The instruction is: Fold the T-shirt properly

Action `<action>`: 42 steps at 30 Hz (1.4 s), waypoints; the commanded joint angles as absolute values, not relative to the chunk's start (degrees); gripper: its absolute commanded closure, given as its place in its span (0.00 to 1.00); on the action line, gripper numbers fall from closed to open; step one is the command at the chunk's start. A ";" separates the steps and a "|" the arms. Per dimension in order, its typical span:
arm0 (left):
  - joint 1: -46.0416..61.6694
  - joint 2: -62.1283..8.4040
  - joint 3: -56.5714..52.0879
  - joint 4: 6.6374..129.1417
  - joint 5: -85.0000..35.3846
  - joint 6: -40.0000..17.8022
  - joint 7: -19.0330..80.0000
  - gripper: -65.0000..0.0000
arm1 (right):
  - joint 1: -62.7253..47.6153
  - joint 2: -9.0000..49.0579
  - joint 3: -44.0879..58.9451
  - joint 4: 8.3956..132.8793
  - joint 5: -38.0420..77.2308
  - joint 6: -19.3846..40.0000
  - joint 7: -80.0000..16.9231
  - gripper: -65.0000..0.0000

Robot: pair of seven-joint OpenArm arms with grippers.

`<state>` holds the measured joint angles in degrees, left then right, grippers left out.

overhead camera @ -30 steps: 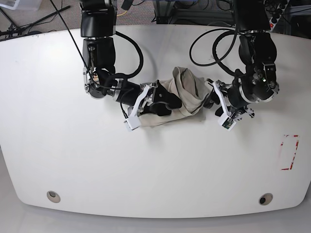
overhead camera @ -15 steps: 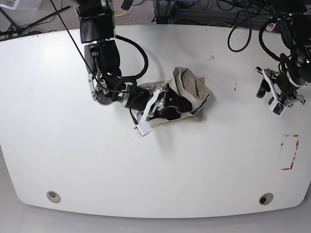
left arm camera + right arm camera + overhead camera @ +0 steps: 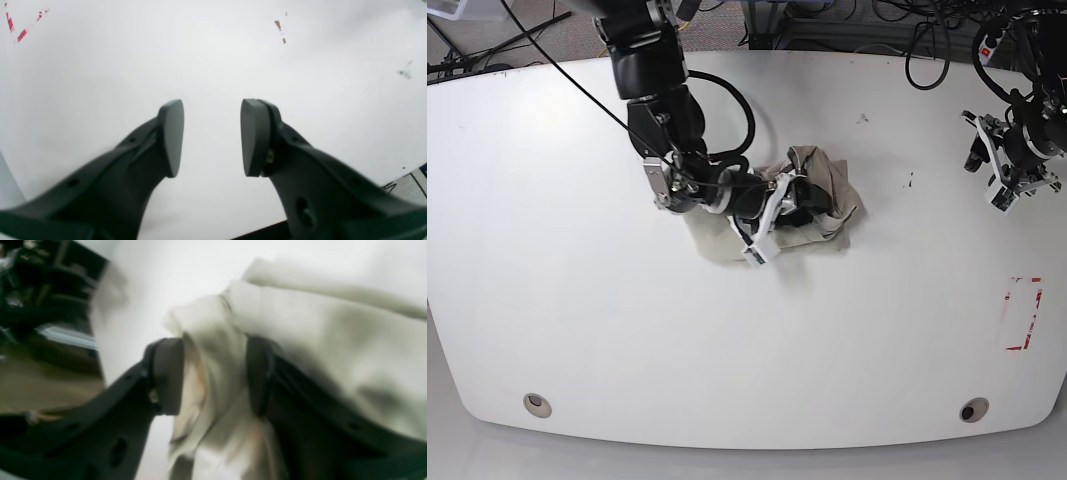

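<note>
T-shirt (image 3: pixel 300 340) blurred, bunched between right jaws

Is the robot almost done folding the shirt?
Not yet. The T-shirt is bunched in a wrinkly heap on the table, so no neat fold shows. The right pincer has a thick bunch of cloth between its pads. The left pincer is open and empty, far off by the table's edge. Spreading it flat and folding it is probably all left.

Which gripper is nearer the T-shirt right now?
Right. The right gripper has T-shirt fabric between its fingers; the left gripper hangs far off near the table edge, empty.
</note>
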<state>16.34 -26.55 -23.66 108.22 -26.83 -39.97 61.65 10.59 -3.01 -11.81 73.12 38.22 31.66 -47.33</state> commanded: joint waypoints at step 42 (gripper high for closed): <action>2.33 -5.93 11.74 107.38 -6.99 -40.00 60.79 0.61 | 24.57 5.93 -3.12 63.08 23.96 32.75 -41.63 0.60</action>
